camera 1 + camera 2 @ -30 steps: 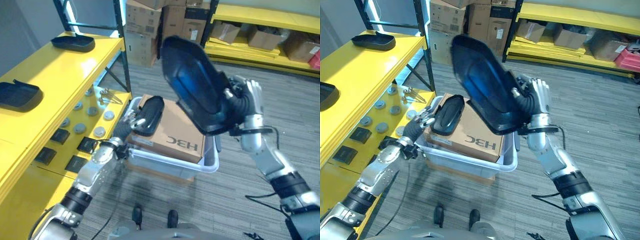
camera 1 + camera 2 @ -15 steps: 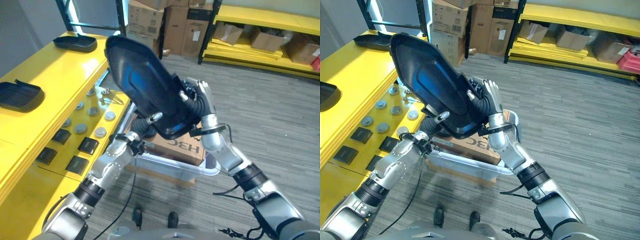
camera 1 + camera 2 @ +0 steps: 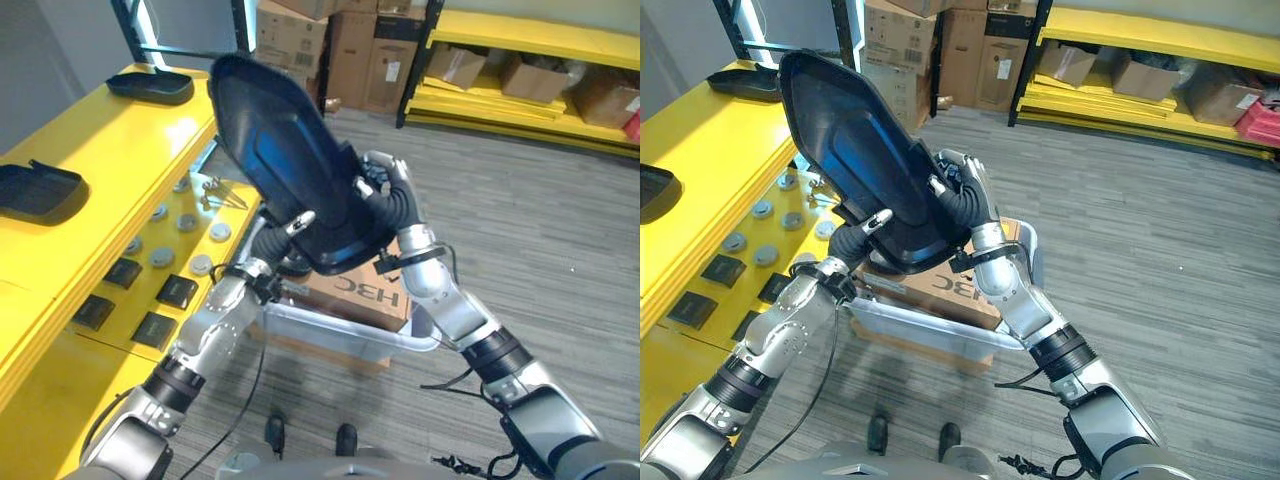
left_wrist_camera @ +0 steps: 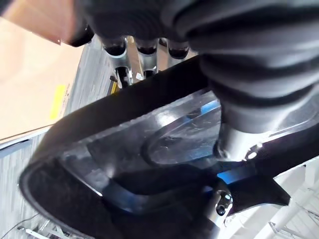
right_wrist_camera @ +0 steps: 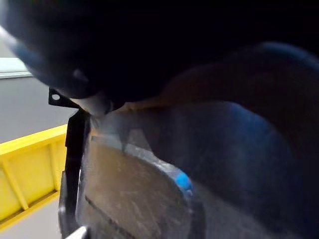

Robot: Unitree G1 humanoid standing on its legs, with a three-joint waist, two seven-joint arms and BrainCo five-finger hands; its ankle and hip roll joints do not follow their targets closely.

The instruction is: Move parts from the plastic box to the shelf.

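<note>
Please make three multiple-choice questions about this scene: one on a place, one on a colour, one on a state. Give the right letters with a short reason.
1. Where is the cardboard box?
A. inside the plastic box
B. on the yellow shelf
C. on the floor beside the shelf

2. What colour is the shelf at the robot's left?
A. grey
B. yellow
C. white

3. How is the large black part held?
A. lying on the shelf
B. by the left hand alone
C. lifted, with the left hand and the right hand both on it

Answers: 1 A, the bin's rim surrounds the carton. 2 B, its top is yellow. 3 C, both hands touch it in the air.
</note>
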